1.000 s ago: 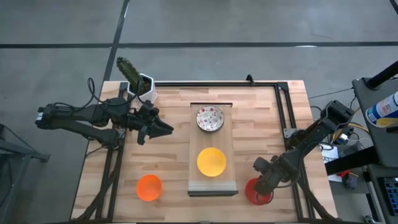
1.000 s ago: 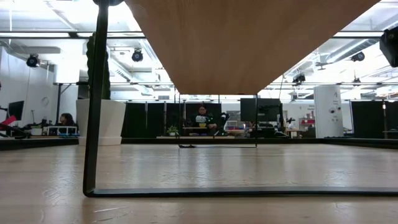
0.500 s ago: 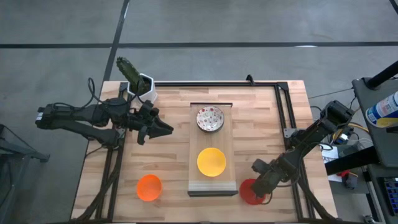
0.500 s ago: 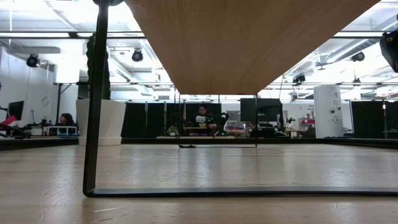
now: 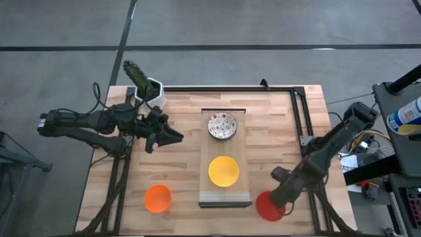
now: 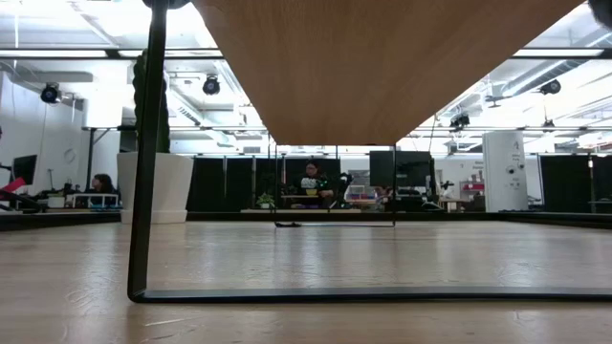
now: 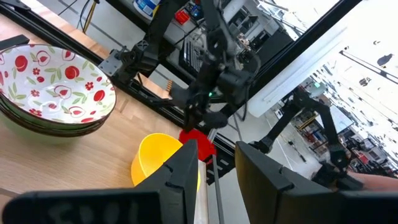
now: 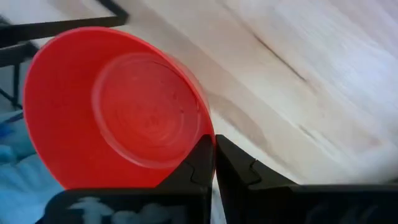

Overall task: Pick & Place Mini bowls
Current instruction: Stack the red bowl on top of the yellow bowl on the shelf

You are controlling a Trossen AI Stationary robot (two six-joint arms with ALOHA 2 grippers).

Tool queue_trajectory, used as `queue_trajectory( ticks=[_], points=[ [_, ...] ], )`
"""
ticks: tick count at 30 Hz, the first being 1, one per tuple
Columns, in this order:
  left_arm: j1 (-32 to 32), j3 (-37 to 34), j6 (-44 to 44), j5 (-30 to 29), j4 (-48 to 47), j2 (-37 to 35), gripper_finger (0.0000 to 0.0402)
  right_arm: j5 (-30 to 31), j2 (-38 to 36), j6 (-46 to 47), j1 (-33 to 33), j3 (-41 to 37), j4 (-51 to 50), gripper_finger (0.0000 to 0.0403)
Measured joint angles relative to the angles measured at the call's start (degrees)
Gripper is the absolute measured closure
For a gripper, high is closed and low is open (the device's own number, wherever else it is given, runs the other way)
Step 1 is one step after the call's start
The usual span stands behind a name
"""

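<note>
A red mini bowl [image 5: 266,206] sits near the table's front edge, right of the raised wooden board [image 5: 223,192]. My right gripper [image 5: 280,196] is shut on it. On the board stand a stack of white speckled bowls [image 5: 222,126] toward the far end and a yellow bowl [image 5: 223,171] toward the near end. An orange bowl [image 5: 158,198] rests on the table at the front left. My left gripper [image 5: 176,137] hovers open left of the board, pointing toward it, with nothing between its fingers [image 7: 186,168]. My right gripper pinches the red bowl's rim [image 8: 207,134] on the side nearest the table's right edge, one finger inside the bowl and one outside. The fingers come slanting down from the right. The bowl sits tilted in the hold; whether it is clear of the table I cannot tell.
A white square pot with a cactus [image 5: 150,89] stands at the far left corner. A black metal frame [image 5: 299,112] runs along the table's far and right sides. Bare wood lies between the board and the orange bowl.
The red bowl has shifted a little toward the table's left and near edge and now shows more fully beside my right gripper, whose arm has swung slightly toward the near edge.
</note>
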Motion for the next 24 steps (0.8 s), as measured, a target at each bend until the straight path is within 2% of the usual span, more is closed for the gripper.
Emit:
queue_trajectory(
  ticks=[7, 12, 17, 21, 24],
  points=[
    [0.04, 0.00, 1.56, -0.02, -0.04, 0.00, 0.0301, 0.18, -2.09, 3.43, -2.23, 12.45, -19.26, 0.0394],
    [0.04, 0.00, 2.07, -0.02, -0.06, 0.00, 0.0301, 0.20, -0.51, -0.27, -6.31, 21.33, -27.76, 0.0394],
    [0.04, 0.00, 2.07, -0.02, -0.13, 0.00, 0.0301, 0.54, 1.56, -5.14, -10.68, 29.01, -33.71, 0.0394],
    [0.02, 0.00, 2.05, -0.02, -0.17, 0.00, 0.0301, 5.75, 2.61, -9.13, -13.69, 33.80, -34.82, 0.0394],
    [0.02, 0.00, 2.05, -0.02, -0.29, -0.02, 0.0301, 6.89, 3.60, -11.23, -16.64, 36.69, -35.00, 0.0394]
  ],
)
